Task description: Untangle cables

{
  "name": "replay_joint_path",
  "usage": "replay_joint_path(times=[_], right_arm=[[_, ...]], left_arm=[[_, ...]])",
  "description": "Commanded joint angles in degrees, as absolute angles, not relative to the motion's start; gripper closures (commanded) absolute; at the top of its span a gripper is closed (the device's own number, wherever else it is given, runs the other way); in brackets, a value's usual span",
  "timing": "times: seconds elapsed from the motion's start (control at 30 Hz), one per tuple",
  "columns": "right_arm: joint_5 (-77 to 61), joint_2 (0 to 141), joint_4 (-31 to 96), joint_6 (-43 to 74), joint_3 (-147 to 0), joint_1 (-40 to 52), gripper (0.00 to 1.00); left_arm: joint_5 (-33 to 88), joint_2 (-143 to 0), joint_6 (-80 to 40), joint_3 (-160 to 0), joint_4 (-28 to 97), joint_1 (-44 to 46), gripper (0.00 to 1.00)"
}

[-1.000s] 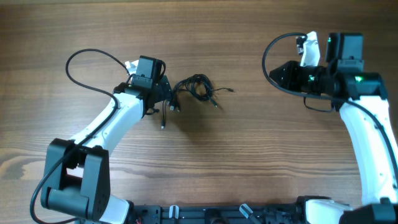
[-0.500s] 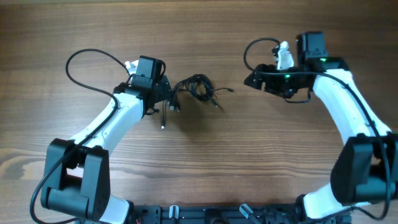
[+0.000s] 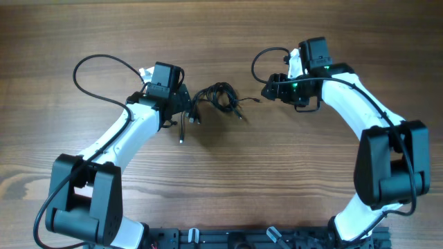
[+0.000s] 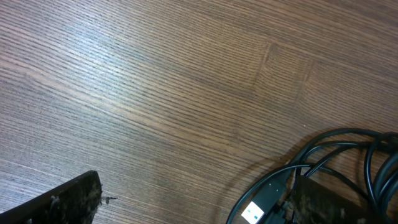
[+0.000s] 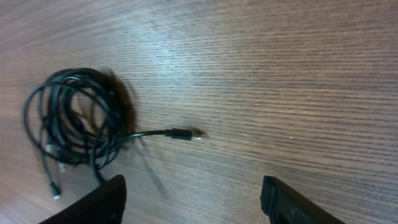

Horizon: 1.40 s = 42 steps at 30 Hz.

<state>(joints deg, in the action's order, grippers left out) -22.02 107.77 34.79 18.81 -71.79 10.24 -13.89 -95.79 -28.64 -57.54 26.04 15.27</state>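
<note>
The cables [image 3: 220, 97] are lying coiled at the table's [image 3: 228, 173] far middle. The left gripper [image 3: 185, 104] is sitting with its 2 fingers spread wide against their left edge. The right gripper [image 3: 266, 90] is hovering, jaws apart, just right of a stray plug [image 5: 186, 133].

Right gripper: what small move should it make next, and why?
Probably advance and lower toward the black metal-tipped plug end sticking out of the coiled thin black cables: the right gripper is open, and that plug lies free ahead of it.

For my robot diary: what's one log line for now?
cables: tangled bundle | left fingers: open, at bundle | right fingers: open, empty
</note>
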Motion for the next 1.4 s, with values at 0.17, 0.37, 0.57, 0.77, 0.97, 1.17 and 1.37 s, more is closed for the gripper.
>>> replay_joint_path(times=[0.17,0.37,0.57,0.77,0.97,1.17,1.37], right_arm=[[-16.47,113.80,34.26,20.14,-72.62,10.50,0.81],[-16.45,115.18,34.30,20.10,-72.62,10.48,0.96],[-16.47,115.18,34.24,20.12,-72.62,10.50,0.89],[-16.47,115.20,34.28,20.12,-72.62,10.55,0.86],[-16.23,115.20,34.06,20.08,-72.62,10.55,0.81],[-13.47,115.20,32.56,20.10,-71.46,10.55,0.76],[-13.50,115.20,26.52,21.17,-67.48,10.55,0.89]], left_arm=[[-14.85,-96.33,-28.97,-58.08,25.91,15.27,0.00],[-14.85,-96.33,-28.97,-58.08,25.91,15.27,0.00],[-14.85,-96.33,-28.97,-58.08,25.91,15.27,0.00],[-14.85,-96.33,-28.97,-58.08,25.91,15.27,0.00],[-14.85,-96.33,-28.97,-58.08,25.91,15.27,0.00],[-14.85,-96.33,-28.97,-58.08,25.91,15.27,0.00],[-14.85,-96.33,-28.97,-58.08,25.91,15.27,0.00]])
